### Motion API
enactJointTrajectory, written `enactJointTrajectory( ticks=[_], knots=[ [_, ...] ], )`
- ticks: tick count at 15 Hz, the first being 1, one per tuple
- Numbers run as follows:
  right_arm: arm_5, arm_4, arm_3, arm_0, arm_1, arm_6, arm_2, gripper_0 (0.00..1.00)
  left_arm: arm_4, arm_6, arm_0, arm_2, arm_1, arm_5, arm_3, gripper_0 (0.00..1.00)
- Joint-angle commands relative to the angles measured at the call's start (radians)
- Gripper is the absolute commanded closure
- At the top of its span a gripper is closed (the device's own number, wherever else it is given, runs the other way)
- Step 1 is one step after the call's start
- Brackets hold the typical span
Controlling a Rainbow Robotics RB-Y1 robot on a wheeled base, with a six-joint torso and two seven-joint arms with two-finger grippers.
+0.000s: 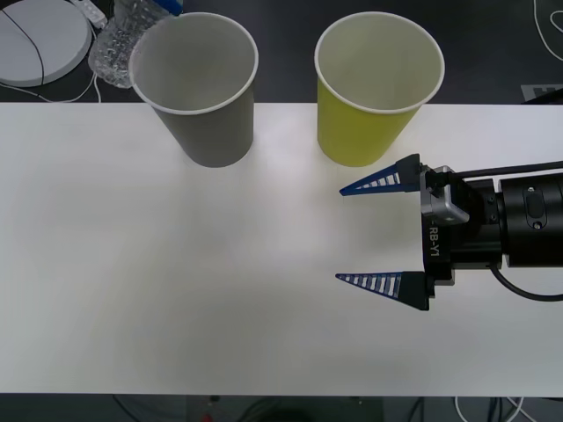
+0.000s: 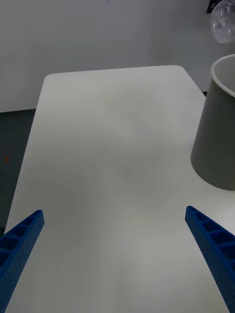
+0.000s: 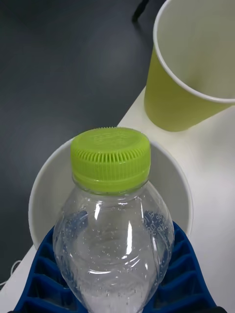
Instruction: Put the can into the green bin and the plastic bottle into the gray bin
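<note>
Now left gripper (image 3: 115,288) pinching plastic bottle (image 3: 113,234) round belly, base first, by gray bin (image 1: 195,88) at table (image 1: 176,264) far edge. Bottle light, thin, crushable, slick; belly hold OK. Right gripper (image 1: 374,236) spread, idle nr green bin (image 1: 374,88).

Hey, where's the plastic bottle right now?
The plastic bottle is held in the left gripper, base-first near the open mouth of the gray bin; in the front view it shows at the bin's far left rim.
</note>
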Motion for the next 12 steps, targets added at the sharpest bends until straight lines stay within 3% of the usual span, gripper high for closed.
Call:
enactJointTrajectory(
  ticks=[1, 7, 12],
  knots=[
    [0.0, 0.0, 0.0, 0.0, 0.0, 0.0, 0.0, 0.0, -0.041, -0.007, -0.097, -0.033, -0.058, 0.0, 0.116, 1.0],
    [0.0, 0.0, 0.0, 0.0, 0.0, 0.0, 0.0, 0.0, -0.166, -0.009, -0.203, -0.041, -0.179, 0.0, 0.26, 1.0],
    [0.0, 0.0, 0.0, 0.0, 0.0, 0.0, 0.0, 0.0, -0.227, 0.005, -0.21, -0.039, -0.235, 0.0, 0.265, 1.0]
  ],
)
